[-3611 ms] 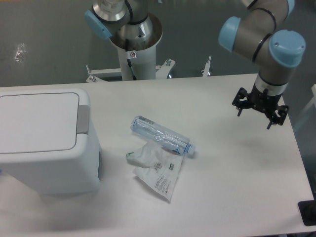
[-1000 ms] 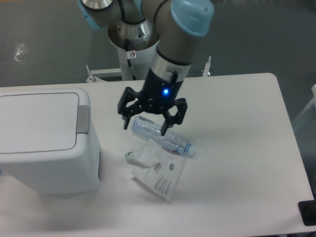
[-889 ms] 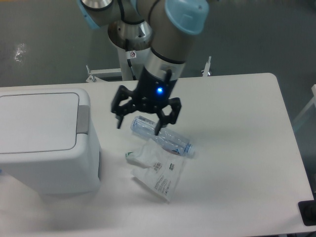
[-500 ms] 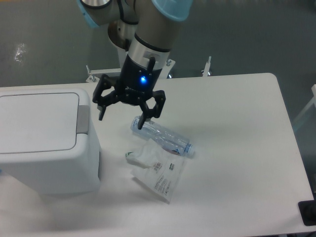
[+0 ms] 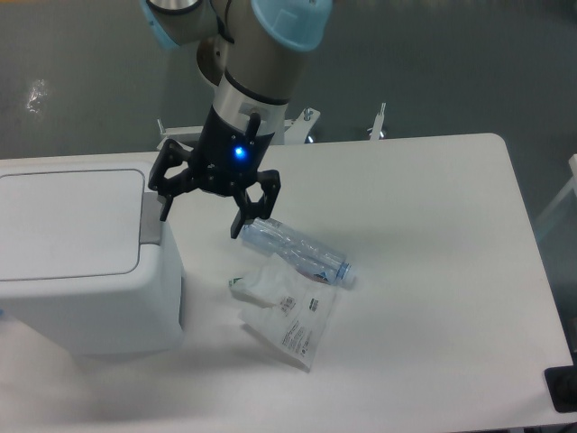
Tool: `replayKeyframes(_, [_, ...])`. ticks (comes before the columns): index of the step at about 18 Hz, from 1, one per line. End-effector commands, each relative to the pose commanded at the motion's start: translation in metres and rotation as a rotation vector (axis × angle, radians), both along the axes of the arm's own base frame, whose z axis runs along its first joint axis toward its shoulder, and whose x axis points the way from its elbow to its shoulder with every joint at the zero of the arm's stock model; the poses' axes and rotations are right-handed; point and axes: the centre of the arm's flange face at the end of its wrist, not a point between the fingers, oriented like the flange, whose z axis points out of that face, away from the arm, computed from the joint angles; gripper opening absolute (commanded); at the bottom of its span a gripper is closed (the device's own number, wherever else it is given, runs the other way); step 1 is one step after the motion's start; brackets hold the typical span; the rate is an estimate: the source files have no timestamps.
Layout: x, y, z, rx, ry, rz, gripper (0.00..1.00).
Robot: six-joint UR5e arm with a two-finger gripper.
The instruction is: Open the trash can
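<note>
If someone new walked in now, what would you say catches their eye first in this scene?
Probably the gripper, open and lit by a blue light, hanging beside the grey push tab of the big white trash can at the left, whose lid is shut. Next, the clear bottle lying mid-table against a crumpled plastic wrapper.

My pincer [image 5: 200,214] is black with a blue light glowing. The trash can [image 5: 81,262] is white, its tab [image 5: 151,218] grey. The bottle [image 5: 296,251] is clear bluish, and the worktop [image 5: 433,271] white.
</note>
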Motion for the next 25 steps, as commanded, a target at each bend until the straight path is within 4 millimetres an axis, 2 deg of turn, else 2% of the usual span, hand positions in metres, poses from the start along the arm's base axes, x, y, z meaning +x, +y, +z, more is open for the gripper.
replayKeyframes(9, [-0.001, 0.005, -0.014, -0.019, -0.01, -0.008, 1.0])
replayKeyframes(16, [-0.002, 0.006, -0.015, -0.023, -0.006, -0.008, 1.0])
replayKeyframes(21, [-0.013, 0.009, 0.023, 0.029, 0.049, 0.001, 1.0])
replayKeyframes(22, [-0.02, 0.007, 0.028, 0.038, 0.061, 0.006, 1.0])
replayKeyframes(25, [-0.053, -0.017, 0.037, 0.047, 0.101, 0.066, 1.0])
